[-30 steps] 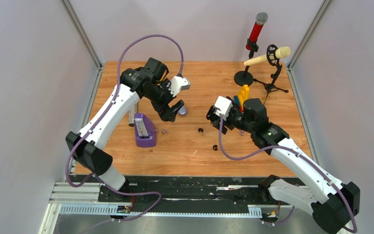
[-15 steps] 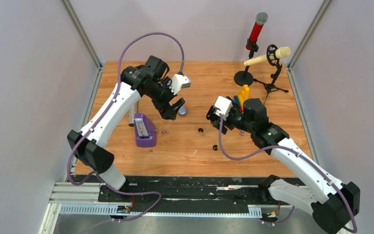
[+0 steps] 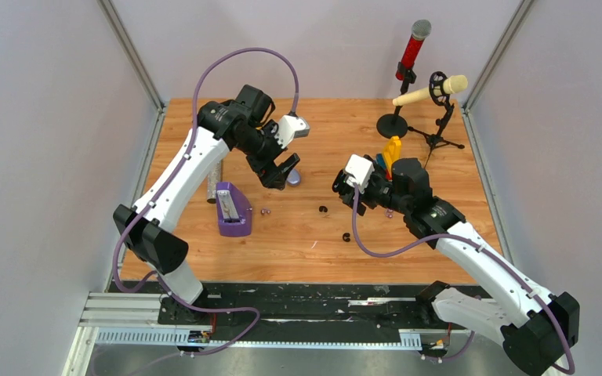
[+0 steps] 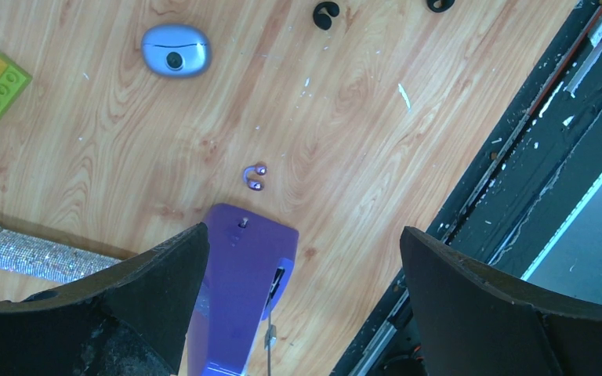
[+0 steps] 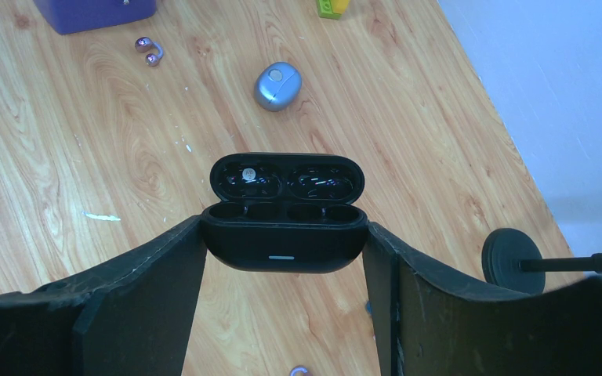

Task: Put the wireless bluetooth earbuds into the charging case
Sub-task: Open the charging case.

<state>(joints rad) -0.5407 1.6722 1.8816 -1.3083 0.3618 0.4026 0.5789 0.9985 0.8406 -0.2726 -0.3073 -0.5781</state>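
The right gripper [image 5: 284, 233] grasps the open black case [image 5: 282, 254] by its two ends. The case's long axis runs jaw to jaw, its lid is tipped away, and both sockets appear empty. The left gripper [image 3: 280, 174] is released, with jaws spread wide and empty, and hovers far and left of table centre. The far earbud [image 3: 323, 209] and near earbud [image 3: 346, 237] lie on the table to the right of and nearer than the left jaws; they are closer to the right gripper, but only the left arm is free.

table [image 3: 298, 251]: wood | on it: black earbuds [image 3: 323, 209] (two, apart) | purple box [image 3: 233, 210] | blue case [image 4: 175, 50]
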